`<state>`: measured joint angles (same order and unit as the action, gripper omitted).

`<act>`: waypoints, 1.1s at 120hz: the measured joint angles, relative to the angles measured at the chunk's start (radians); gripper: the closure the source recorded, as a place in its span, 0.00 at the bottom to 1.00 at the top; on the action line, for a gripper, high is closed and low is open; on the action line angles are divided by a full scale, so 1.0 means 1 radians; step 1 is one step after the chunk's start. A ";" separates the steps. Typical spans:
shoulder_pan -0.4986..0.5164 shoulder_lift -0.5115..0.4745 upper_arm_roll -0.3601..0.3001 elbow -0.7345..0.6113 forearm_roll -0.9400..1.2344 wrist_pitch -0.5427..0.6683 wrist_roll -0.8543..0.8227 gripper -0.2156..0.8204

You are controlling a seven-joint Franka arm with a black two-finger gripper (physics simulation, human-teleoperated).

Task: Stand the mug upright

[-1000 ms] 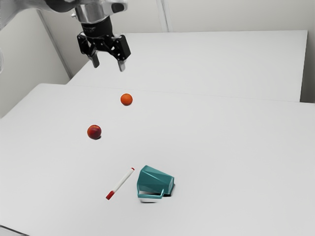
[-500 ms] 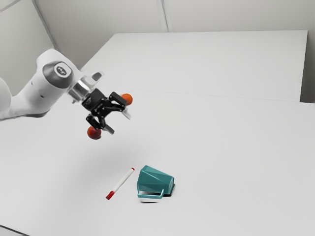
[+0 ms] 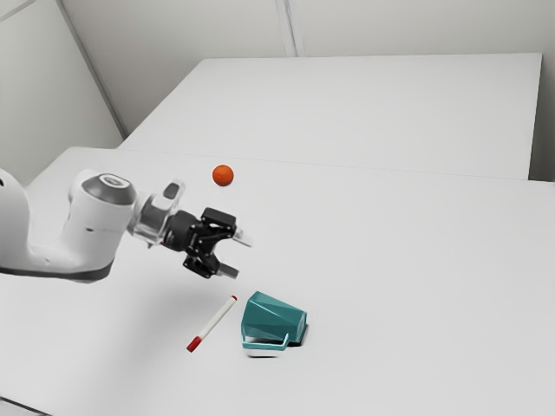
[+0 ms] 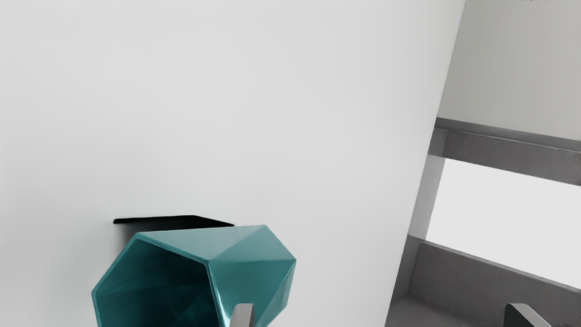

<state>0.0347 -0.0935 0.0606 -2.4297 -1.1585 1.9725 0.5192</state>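
Exterior view: the mug (image 3: 275,318) lies on its side on the desk (image 3: 390,260), mouth toward the arm, near the marker (image 3: 213,322). The jaws stand wide apart, holding nothing. Approach seems the step in hand; next they likely need lining up with the mug before closing.

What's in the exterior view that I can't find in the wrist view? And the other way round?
Exterior view: a small orange ball, a white marker with red ends, the arm and a teal handle.
Wrist view: the dark inside of the mug, and a bright white patch beyond the table.
Both: the teal mug lying on its side, the white table and the open gripper's fingertips.
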 joint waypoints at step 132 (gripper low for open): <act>0.022 0.147 0.025 -0.072 -0.160 -0.029 0.408 0.21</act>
<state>0.0570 0.0530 0.0856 -2.5012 -1.3181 1.9433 0.9268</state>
